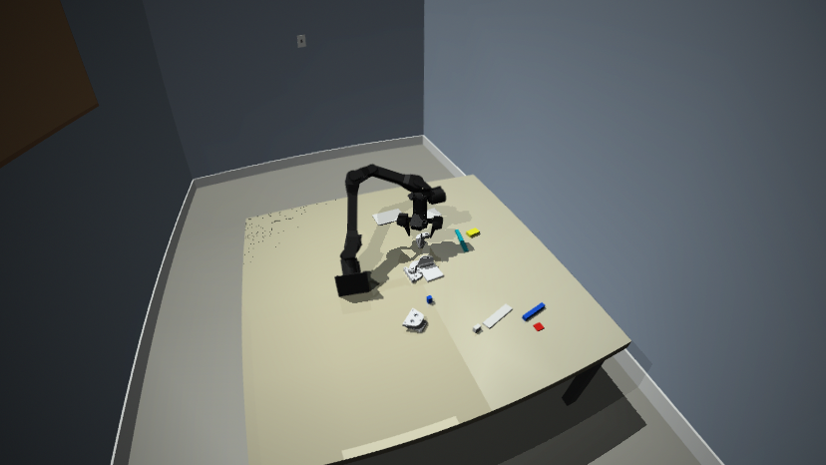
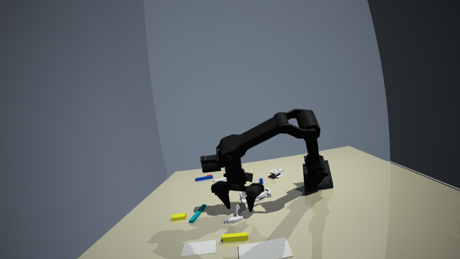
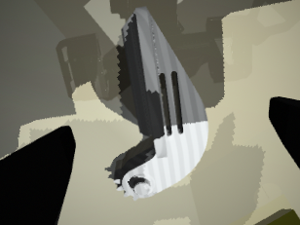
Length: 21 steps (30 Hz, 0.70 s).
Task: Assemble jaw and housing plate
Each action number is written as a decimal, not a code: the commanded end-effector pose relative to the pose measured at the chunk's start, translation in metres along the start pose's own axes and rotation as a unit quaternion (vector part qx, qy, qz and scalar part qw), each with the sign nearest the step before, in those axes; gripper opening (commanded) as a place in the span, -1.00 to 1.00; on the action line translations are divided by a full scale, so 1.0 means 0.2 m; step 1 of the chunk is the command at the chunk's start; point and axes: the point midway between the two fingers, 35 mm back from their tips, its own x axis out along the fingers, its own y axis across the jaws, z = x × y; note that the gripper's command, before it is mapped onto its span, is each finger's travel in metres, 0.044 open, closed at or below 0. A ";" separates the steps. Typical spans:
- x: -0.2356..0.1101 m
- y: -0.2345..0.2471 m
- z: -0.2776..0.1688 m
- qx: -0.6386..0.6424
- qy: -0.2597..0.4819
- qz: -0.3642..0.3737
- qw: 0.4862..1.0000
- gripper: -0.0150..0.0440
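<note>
Lying blw open gripper [image 1: 420, 234] [image 2: 240, 209] [image 3: 172, 121]: loose jaw [image 1: 420, 240] [image 2: 234, 219] [image 3: 189, 145]

Two yellow blocks [image 1: 473, 232] [image 2: 178, 217] [image 2: 234, 237] [image 3: 287, 219]; two blue blocks [image 1: 533, 311] [image 1: 429, 298] [image 2: 204, 178] [image 2: 260, 180]; seemingly one teal bar [image 1: 460, 237] [image 2: 196, 215].

The loose jaw [image 1: 420, 239] [image 2: 234, 219] [image 3: 187, 145] lies between the housing plate [image 1: 415, 317] [image 2: 276, 172] and flat sheets [image 1: 387, 217] [image 2: 265, 249].
</note>
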 end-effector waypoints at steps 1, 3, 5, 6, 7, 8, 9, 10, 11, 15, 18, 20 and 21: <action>0.04 -0.01 0.01 0.003 -0.003 -0.002 1.000 1.00; 0.06 -0.01 0.01 0.003 -0.003 -0.002 1.000 1.00; 0.07 -0.01 0.01 0.003 -0.002 -0.002 1.000 1.00; 0.08 -0.01 0.01 0.003 -0.002 -0.002 1.000 1.00; 0.09 -0.01 0.01 0.003 -0.002 -0.002 1.000 1.00; 0.10 -0.01 0.01 0.003 -0.002 -0.002 1.000 1.00; 0.10 -0.01 0.01 0.003 -0.002 -0.002 1.000 1.00; 0.11 -0.01 0.01 0.003 -0.002 -0.003 1.000 1.00; 0.12 -0.01 0.01 0.003 -0.002 -0.003 1.000 1.00; 0.12 -0.01 0.01 0.003 -0.002 -0.003 1.000 1.00; 0.12 -0.01 0.01 0.003 -0.002 -0.003 1.000 1.00; 0.12 -0.01 0.01 0.003 -0.002 -0.003 1.000 1.00; 0.12 -0.01 0.01 0.003 -0.002 -0.003 1.000 1.00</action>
